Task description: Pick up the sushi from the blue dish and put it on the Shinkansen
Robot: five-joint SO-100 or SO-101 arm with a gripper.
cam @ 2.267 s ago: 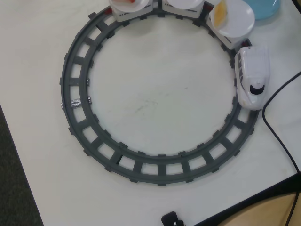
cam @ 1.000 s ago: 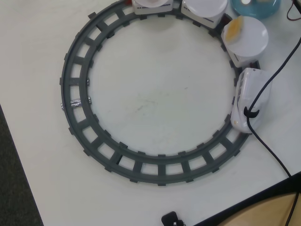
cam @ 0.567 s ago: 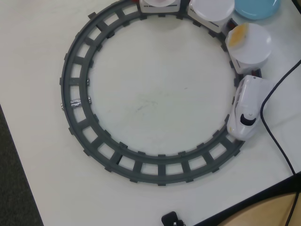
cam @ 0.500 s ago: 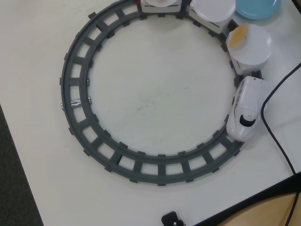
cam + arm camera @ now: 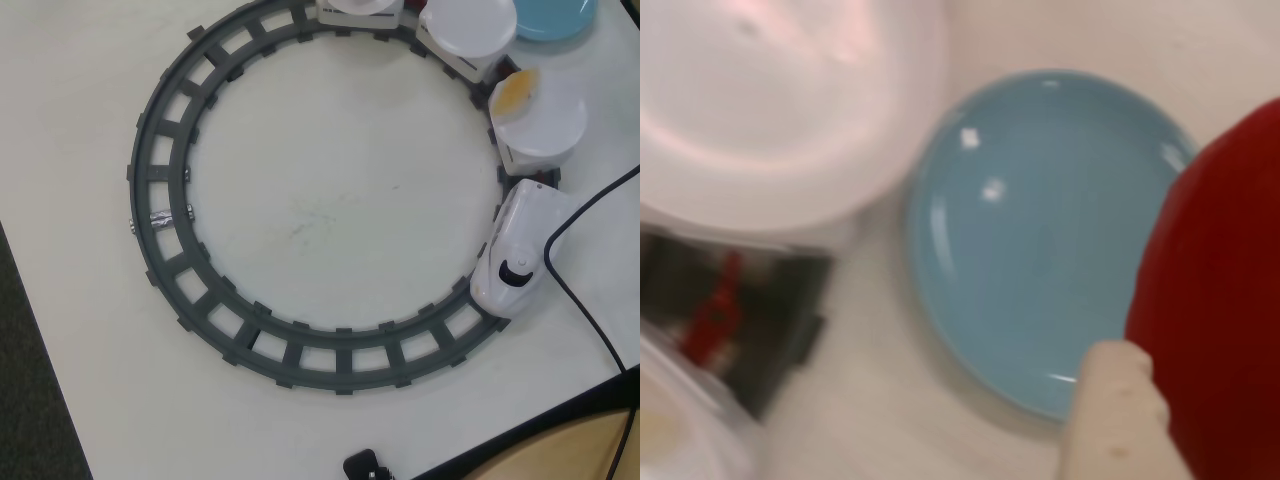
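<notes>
The sushi [image 5: 1220, 300] is off the blue dish [image 5: 1040, 240], which sits bare at the counter's far right corner. It looks pinched in the gripper [image 5: 1140, 400], though only 1 finger [image 5: 1110, 420] shows. An empty train [image 5: 510, 250] plate [image 5: 780, 100] lies just left in the wrist view.

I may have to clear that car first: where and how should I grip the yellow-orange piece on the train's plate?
Probably from straight above, jaws across its narrow middle: the yellow-orange piece lies flat at the rim of the white plate, its length running diagonally in the overhead view.
</notes>
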